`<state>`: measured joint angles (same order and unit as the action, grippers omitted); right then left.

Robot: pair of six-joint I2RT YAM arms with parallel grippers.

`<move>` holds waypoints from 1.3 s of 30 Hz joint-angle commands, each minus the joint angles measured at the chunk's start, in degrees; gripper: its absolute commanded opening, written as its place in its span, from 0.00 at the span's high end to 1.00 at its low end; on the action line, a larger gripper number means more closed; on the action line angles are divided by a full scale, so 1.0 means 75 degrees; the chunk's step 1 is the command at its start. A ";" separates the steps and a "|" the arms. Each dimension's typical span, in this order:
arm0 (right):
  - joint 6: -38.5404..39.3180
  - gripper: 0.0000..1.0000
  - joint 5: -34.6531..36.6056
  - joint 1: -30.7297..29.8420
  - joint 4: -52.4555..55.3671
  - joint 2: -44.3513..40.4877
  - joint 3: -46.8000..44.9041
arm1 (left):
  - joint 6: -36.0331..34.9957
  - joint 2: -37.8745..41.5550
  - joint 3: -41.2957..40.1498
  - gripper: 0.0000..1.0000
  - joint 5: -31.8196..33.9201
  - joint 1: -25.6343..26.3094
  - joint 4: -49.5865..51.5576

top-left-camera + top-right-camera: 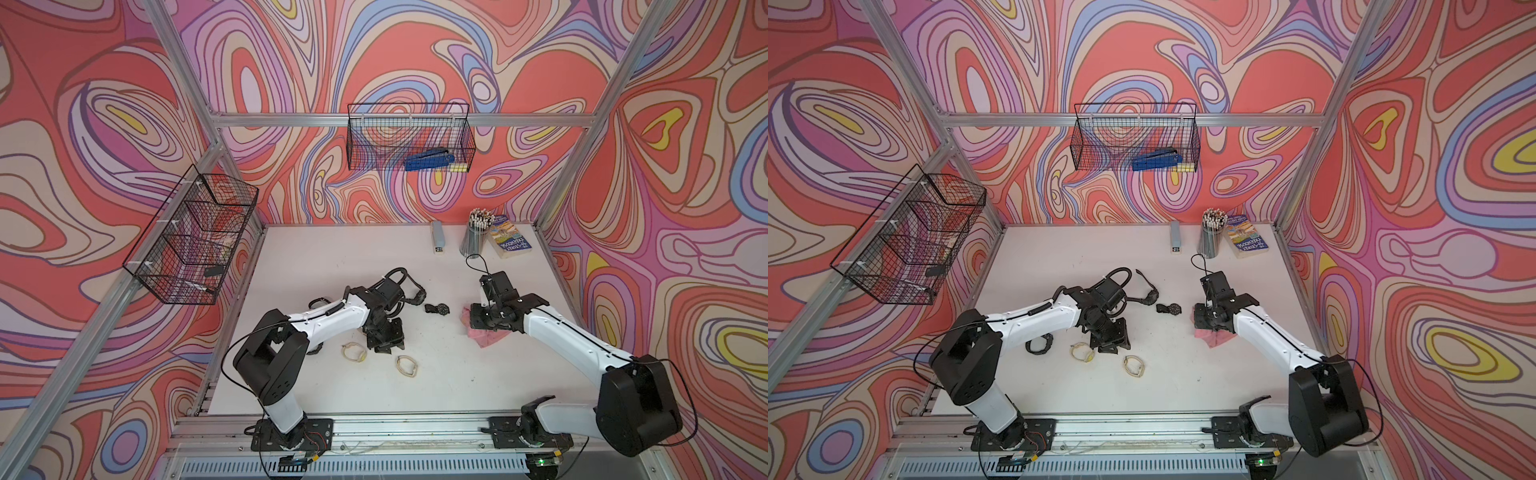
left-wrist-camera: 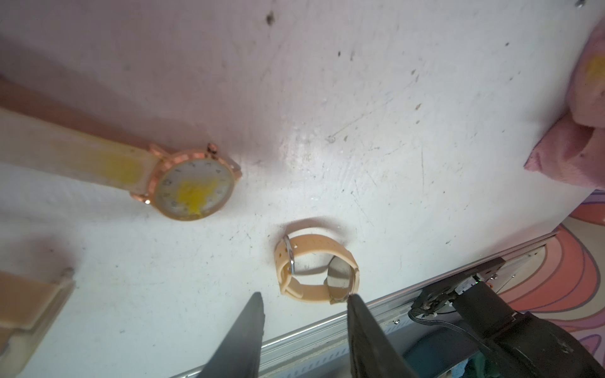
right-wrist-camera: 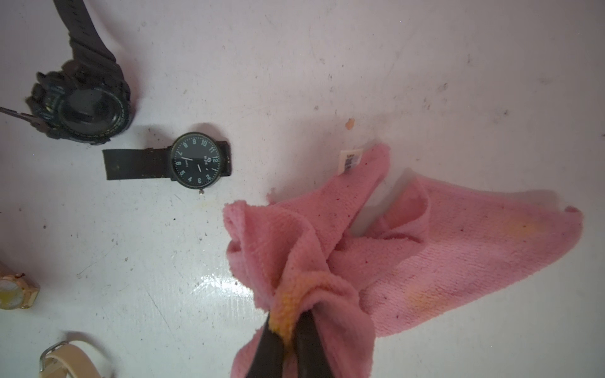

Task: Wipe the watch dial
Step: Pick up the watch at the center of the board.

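Right end effector is clamped on the pink cloth. Left end effector hovers empty, fingers apart. Yellow-smeared watch lies dial exposed on the counter, near the left end effector and well to the left of the cloth, so the cloth-bearing arm is the farther one.

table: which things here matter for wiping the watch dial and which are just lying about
For the job: pink cloth, yellow-smeared beige watch.
Lying about: black analog watch, black digital watch, buckled tan watch (unsure), stapler, pencil cup, book.
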<state>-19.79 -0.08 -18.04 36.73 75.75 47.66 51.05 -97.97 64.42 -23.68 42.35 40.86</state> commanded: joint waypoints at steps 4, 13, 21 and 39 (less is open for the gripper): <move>0.0049 1.00 0.0007 -0.0008 -0.0163 0.0013 -0.0059 | -0.0638 -0.0670 0.0410 0.63 0.0302 0.0258 0.0809; 0.0081 1.00 -0.0032 -0.0008 -0.0261 0.0335 0.0044 | -0.0955 -0.1060 0.0643 0.73 0.0330 0.0295 0.0912; 0.0121 1.00 -0.0004 -0.0017 -0.0257 0.0505 0.0117 | -0.1305 -0.1585 0.1072 0.82 0.0181 0.0336 0.1172; 0.0141 1.00 -0.0069 -0.0011 -0.0456 0.0908 0.0133 | -0.1558 -0.1831 0.1537 1.00 0.0536 0.0397 0.1306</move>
<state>-19.11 -0.56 -18.04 34.09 82.11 47.70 40.51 -110.37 74.15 -21.78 45.08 47.97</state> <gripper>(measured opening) 0.071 0.050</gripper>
